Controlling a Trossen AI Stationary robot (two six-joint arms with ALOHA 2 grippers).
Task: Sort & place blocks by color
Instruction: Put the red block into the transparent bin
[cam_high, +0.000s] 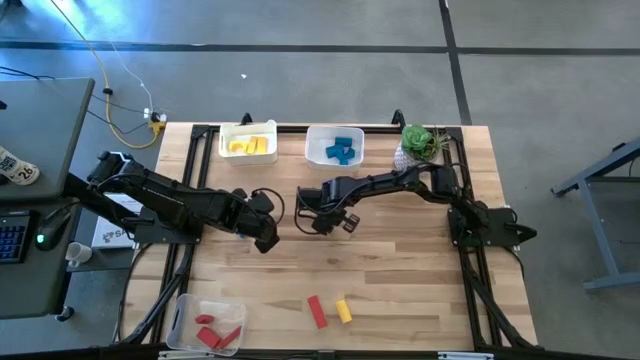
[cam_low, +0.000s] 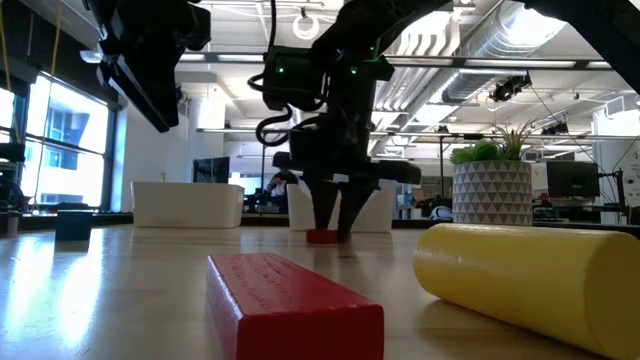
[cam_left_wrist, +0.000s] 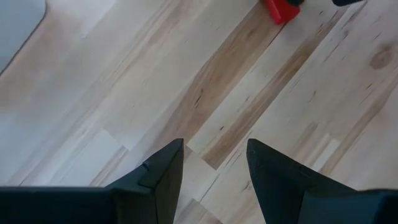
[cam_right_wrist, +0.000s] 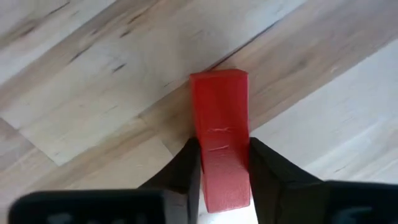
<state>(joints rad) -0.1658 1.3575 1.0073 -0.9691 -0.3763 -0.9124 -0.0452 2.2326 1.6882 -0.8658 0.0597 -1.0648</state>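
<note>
At the middle of the desk (cam_high: 400, 290) in the overhead view, the right gripper (cam_high: 318, 226) is down on the wood with its two dark fingers (cam_right_wrist: 180, 171) pressed against both sides of a small red block (cam_right_wrist: 219, 143), clamped on it. From table height that block (cam_low: 322, 236) sits on the surface between the fingertips. Just to the left, the left gripper (cam_high: 268, 240) hangs above bare wood, its fingers (cam_left_wrist: 163, 171) apart and holding nothing.

Toward the lower middle of the overhead frame a red bar (cam_high: 316, 311) and a yellow cylinder (cam_high: 344, 311) lie side by side, close but not touching. Along the upper edge, a white bin (cam_high: 223, 141) holds yellow blocks (cam_high: 250, 146), and to its right a second white bin (cam_high: 313, 150) holds blue blocks (cam_high: 342, 150). A third bin (cam_high: 182, 318), at the lower left, holds red blocks (cam_high: 215, 333). A green potted plant (cam_high: 420, 141) stands in the upper right, right of the blue bin.
</note>
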